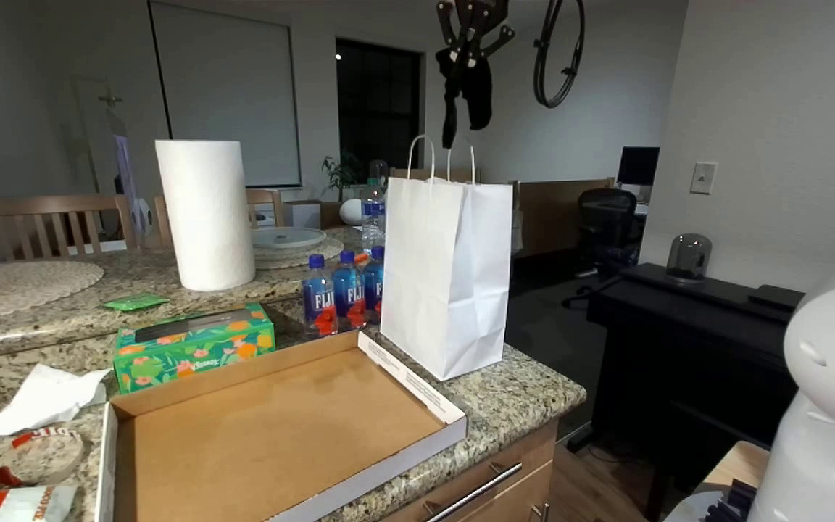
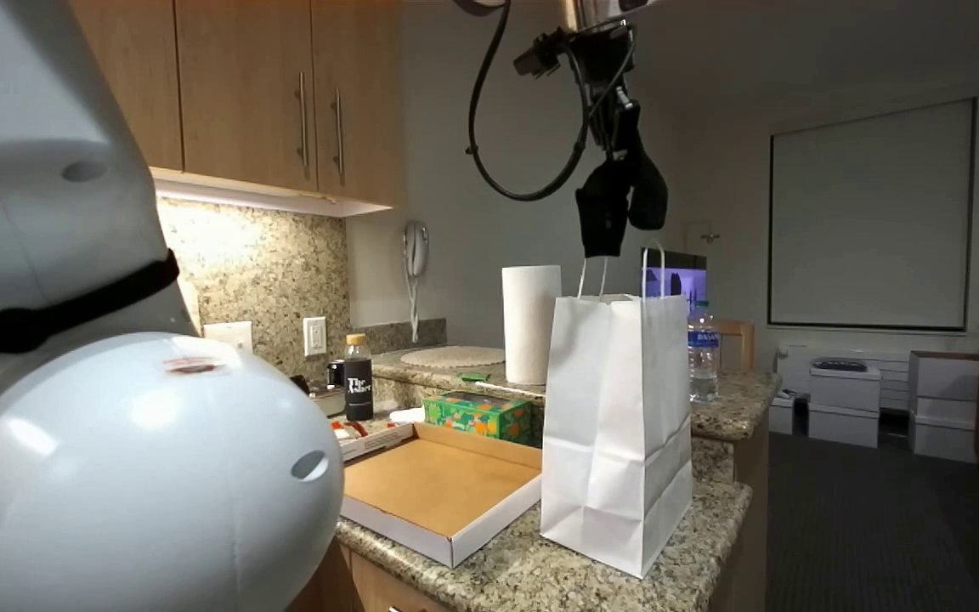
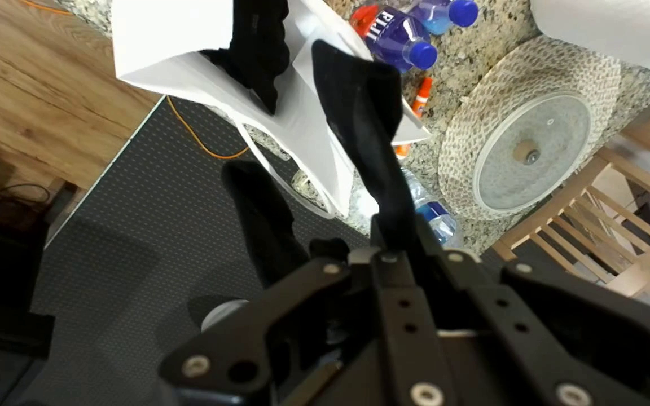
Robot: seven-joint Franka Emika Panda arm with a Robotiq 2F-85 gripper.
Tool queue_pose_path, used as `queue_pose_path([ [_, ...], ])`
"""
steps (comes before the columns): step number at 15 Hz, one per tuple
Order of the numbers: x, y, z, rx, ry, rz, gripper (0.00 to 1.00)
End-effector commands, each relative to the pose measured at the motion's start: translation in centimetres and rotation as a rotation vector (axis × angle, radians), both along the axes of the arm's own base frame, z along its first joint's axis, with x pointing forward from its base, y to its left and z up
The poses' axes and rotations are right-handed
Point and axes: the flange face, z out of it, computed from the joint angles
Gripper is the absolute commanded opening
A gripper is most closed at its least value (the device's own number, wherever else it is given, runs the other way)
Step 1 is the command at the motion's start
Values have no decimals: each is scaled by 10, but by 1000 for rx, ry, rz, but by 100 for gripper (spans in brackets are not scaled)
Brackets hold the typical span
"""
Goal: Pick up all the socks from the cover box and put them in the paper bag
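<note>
Granite kitchen counter (image 1: 530, 384) below the jaws. Shallow brown cardboard tray (image 1: 280, 435) off to one side. Tall white paper bag (image 1: 421, 268) upright beneath, presumably for the drop. Black metal gripper (image 1: 462, 59) closed on limp black sock fabric (image 2: 604, 212), held high, likely to clear the bag. Dark cloth (image 3: 260, 53) inside, perhaps more socks.

Grey walls (image 1: 773, 94), wooden cabinets (image 2: 243, 93) lit beneath, dark window (image 1: 379, 109), dotted dark carpet (image 3: 133, 299), plank floor (image 3: 48, 73), office chair (image 1: 601, 217)
</note>
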Motion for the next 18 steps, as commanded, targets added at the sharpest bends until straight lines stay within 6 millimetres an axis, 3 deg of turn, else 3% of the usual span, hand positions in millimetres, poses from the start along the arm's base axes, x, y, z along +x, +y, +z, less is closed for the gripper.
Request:
queue_pose_path([
  [1, 10, 8, -14, 16, 54, -17, 8],
  [6, 27, 19, -33, 3, 103, -1, 7],
  [11, 35, 16, -47, 8, 139, -2, 8],
  [13, 35, 16, -49, 12, 153, -2, 23],
  [14, 35, 16, -51, 11, 161, -1, 37],
  [18, 36, 19, -56, 2, 197, 1, 63],
])
